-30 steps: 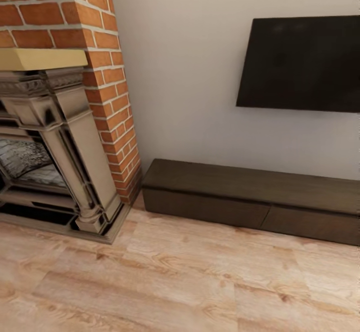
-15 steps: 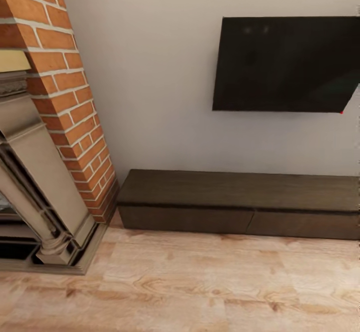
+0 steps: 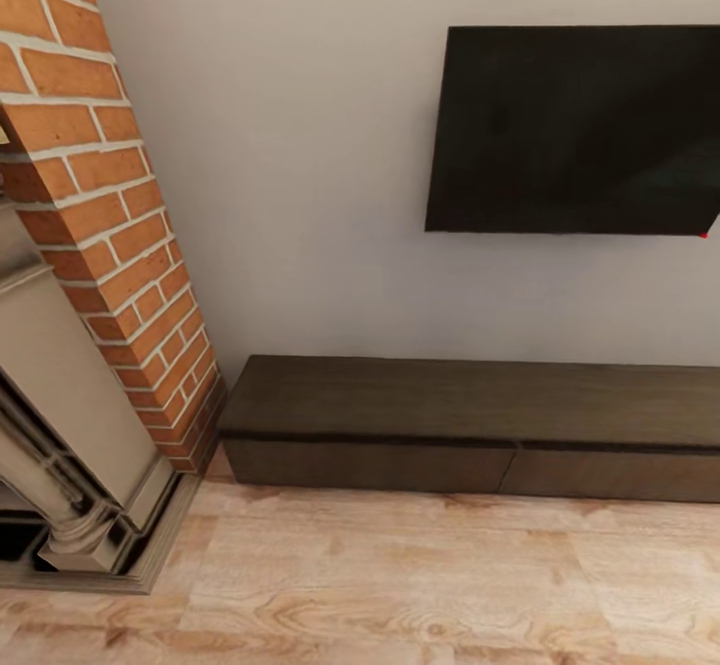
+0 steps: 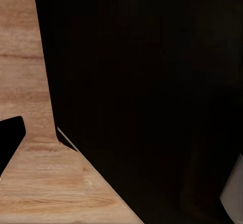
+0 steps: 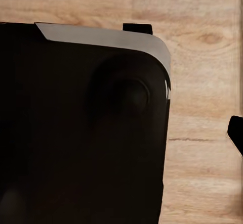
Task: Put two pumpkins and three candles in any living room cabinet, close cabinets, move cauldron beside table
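The long low dark-brown wood cabinet (image 3: 470, 425) lies ahead, long axis along the wall (drawers shut); neither gripper's state can be told.

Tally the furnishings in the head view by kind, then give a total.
Cabinet: 1, long, low, dark brown, both drawer fronts shut
Wall-mounted screen: 1, black
Brick fireplace: 1, with a pale stone surround
Total: 3
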You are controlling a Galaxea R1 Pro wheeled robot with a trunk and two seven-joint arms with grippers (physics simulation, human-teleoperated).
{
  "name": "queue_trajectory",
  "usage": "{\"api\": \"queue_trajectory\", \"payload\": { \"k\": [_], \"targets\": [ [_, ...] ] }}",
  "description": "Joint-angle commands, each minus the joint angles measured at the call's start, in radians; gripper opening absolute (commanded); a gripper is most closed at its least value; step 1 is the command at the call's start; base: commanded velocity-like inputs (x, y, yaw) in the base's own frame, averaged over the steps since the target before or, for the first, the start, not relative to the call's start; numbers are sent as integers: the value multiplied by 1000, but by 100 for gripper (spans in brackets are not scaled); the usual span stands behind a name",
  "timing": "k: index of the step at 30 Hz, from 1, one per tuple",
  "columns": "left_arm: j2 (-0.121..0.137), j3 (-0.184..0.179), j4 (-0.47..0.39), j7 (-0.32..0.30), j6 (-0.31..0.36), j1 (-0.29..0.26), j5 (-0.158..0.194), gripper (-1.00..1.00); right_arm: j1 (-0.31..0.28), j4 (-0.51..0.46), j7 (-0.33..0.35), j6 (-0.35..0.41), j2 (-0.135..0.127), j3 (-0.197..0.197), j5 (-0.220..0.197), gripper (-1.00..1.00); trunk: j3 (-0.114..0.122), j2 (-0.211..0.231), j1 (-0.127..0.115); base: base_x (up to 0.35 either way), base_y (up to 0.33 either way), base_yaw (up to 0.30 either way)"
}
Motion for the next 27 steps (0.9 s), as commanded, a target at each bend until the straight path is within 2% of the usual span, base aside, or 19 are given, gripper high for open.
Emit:
{"api": "queue_trajectory", "payload": {
  "k": [1,4,10,11,14,15,18,22,24,27],
  "targets": [
    [1,0,-5,0,0,0,1,100,0,0,0,-10,-2,0,0,100,0,0,0,72,0,0],
    [0,1,-26,0,0,0,2,100,0,5,0,-40,-3,-2,-2,100,0,0,0,28,0,0],
    [-3,0,-42,0,0,0,0,100,0,13,0,-47,0,-7,-14,100,0,0,0,4,0,0],
    [6,0,-78,1,0,0,-1,100,0,16,0,-48,1,-9,-16,100,0,0,0,0,0,0],
    [6,1,-103,4,0,0,0,100,0,16,0,-48,2,-8,-15,100,0,0,0,0,0,0],
    [9,-1,-215,7,0,0,-7,100,0,-1,-1,-48,-14,-9,-10,100,0,0,0,0,0,0],
    [10,-1,-232,5,-1,-1,-7,100,0,-6,3,-46,-20,-7,-8,100,0,0,0,0,0,0],
    [35,-1,-390,-6,3,-22,-3,100,0,0,1,-44,-21,2,-4,100,0,0,0,0,0,0],
    [35,-3,-462,-26,7,-25,-4,100,0,1,0,-44,-22,3,-5,100,0,0,0,0,0,0],
    [29,-5,-598,-92,23,-27,-6,100,0,2,1,-44,-21,4,-3,100,0,0,0,0,0,0]
  ]
}}
